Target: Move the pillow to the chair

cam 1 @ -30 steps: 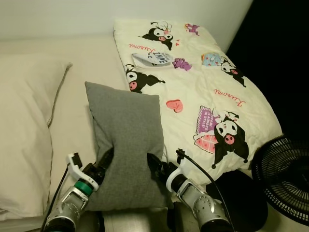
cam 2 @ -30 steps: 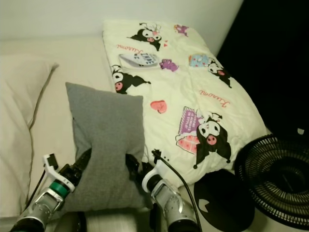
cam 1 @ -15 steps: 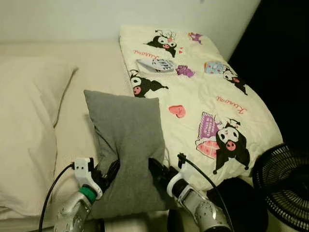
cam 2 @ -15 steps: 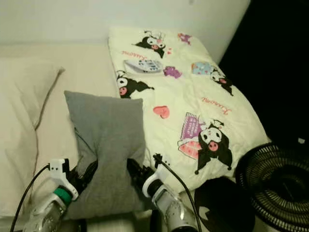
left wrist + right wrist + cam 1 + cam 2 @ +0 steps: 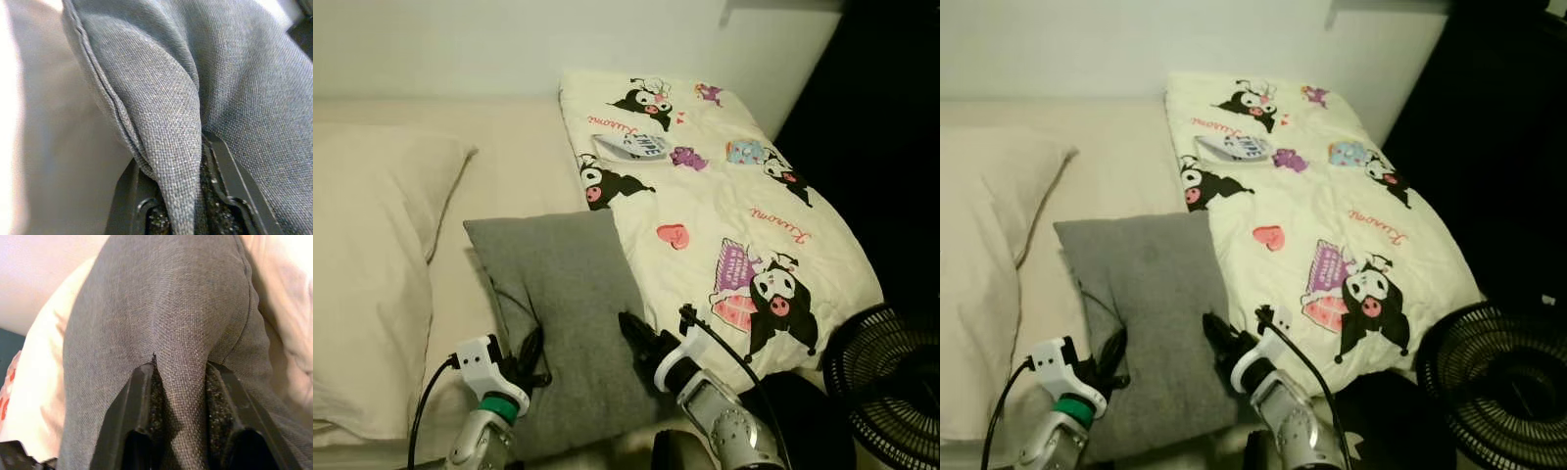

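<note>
Two grippers, left (image 5: 530, 360) and right (image 5: 636, 336), pinched on grey pillow (image 5: 570, 294); probably mid-lift. Next: raise, find chair.

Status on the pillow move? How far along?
Done: both grippers have hold of the grey pillow, the left gripper pinching its left edge and the right gripper a fold on its right side. In hand: the pillow is held up off the bed, beside the cartoon blanket. Left: carrying it to the chair, which I can't see.
</note>
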